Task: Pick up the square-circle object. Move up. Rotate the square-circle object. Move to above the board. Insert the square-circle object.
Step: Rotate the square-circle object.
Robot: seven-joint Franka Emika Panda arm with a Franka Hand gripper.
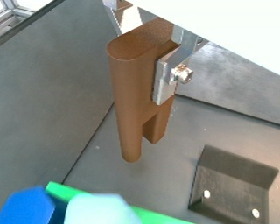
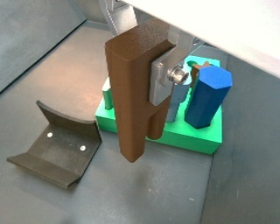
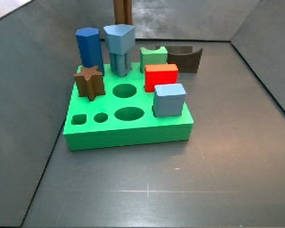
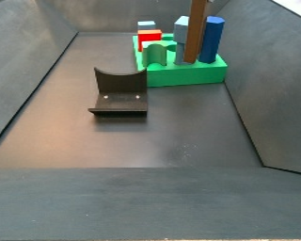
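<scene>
I see the two-finger gripper [image 2: 157,74] clenched on the plain mid-brown elongated block, the square-circle object [image 2: 133,96], hanging upright, clear of the floor in both wrist views. In a wrist view [image 1: 137,87] its silver finger plate [image 1: 168,77] presses the block's flank. The thick bright green square board [image 3: 121,111] lies below; the dark L-shaped fixture [image 4: 117,91] sits at its eight o'clock in a side view

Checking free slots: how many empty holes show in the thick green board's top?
4 show: two large round holes mid-board, two small holes front-left in a side view; pieces may hide more. Gripper, shut on the brown square-circle object, hangs near the board.
</scene>
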